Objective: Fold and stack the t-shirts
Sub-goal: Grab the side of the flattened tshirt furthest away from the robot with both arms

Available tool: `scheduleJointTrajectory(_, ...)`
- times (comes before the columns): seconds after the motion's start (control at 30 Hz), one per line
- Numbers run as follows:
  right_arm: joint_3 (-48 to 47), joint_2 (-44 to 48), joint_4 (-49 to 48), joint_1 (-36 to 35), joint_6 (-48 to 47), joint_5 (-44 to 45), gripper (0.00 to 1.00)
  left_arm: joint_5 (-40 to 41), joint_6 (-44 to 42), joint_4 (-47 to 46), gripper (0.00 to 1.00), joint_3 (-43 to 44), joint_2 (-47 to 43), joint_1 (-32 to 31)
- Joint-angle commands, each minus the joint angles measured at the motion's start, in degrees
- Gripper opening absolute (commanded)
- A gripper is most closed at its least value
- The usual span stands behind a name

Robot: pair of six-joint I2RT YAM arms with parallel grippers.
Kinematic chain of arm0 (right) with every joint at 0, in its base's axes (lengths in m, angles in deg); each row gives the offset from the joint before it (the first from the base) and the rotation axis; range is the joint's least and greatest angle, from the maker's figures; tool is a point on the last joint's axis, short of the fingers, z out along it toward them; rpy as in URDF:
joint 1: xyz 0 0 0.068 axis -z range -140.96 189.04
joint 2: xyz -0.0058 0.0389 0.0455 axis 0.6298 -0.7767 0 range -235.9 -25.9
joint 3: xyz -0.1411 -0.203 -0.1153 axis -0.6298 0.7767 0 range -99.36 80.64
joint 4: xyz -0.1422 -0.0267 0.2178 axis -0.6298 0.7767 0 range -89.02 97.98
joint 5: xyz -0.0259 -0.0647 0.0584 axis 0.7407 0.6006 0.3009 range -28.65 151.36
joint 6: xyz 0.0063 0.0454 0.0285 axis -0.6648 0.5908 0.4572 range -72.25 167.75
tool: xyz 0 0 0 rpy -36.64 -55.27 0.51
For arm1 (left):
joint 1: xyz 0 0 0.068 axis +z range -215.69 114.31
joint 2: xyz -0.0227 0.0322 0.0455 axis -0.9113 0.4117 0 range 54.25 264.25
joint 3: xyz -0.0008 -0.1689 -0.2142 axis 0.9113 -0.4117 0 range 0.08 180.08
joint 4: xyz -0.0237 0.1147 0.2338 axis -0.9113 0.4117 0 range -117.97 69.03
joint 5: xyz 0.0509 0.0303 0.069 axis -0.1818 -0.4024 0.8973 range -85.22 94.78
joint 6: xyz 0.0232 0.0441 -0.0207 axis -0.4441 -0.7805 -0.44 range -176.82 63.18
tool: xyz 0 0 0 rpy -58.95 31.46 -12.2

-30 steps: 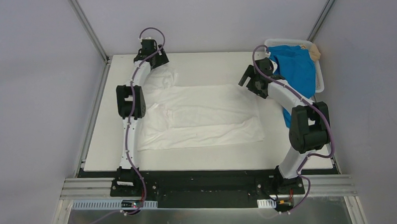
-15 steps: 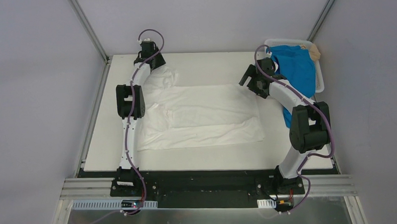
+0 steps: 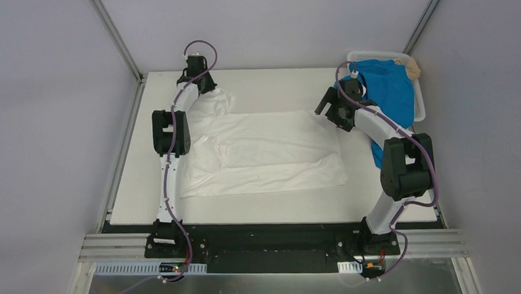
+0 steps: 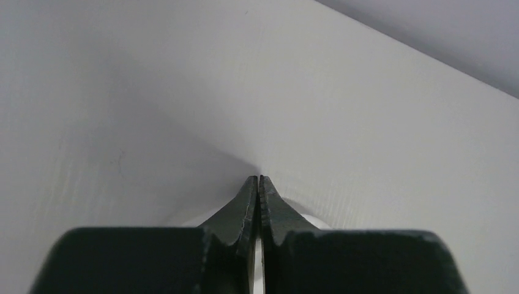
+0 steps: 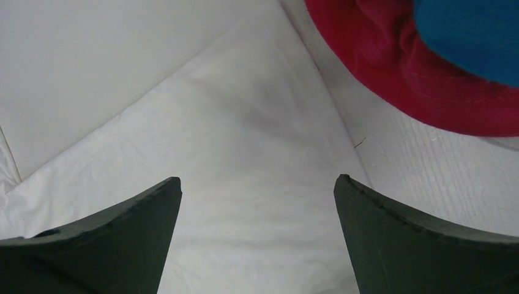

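A white t-shirt (image 3: 264, 153) lies spread flat across the middle of the table, its print not showing. My left gripper (image 3: 208, 85) sits at the shirt's far left sleeve. In the left wrist view the left gripper (image 4: 258, 179) is shut, with a bulge of white cloth (image 4: 309, 218) round the base of its fingers. My right gripper (image 3: 324, 109) hovers over the shirt's far right corner (image 5: 245, 147); in the right wrist view the right gripper (image 5: 257, 180) is wide open with nothing in it. A blue t-shirt (image 3: 390, 90), a magenta one (image 5: 392, 67) and a tan one (image 3: 413, 66) sit at the far right.
A white basket (image 3: 372, 53) at the table's far right corner holds the blue and tan shirts, the blue one spilling over its near side. Bare white table (image 3: 275, 81) runs along the far edge behind the shirt. Metal frame posts rise at both far corners.
The left gripper's jaws have closed at the far left sleeve. The right gripper has barely moved, still open.
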Motion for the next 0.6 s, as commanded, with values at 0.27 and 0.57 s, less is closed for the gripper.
scheduleJointTrajectory(0.27, -4.76, -2.01, -2.24, 0.31, -1.28, 2.63, 0.97, 9.54, -9.16, 6.73, 0.00, -9.07, -14.52, -4.01)
scheduleJointTrajectory(0.57, -20.01, -14.97, 3.54, 0.10, -3.37, 9.30, 0.90, 9.89, -8.85, 4.75, 0.00, -19.00, -21.60, -4.23)
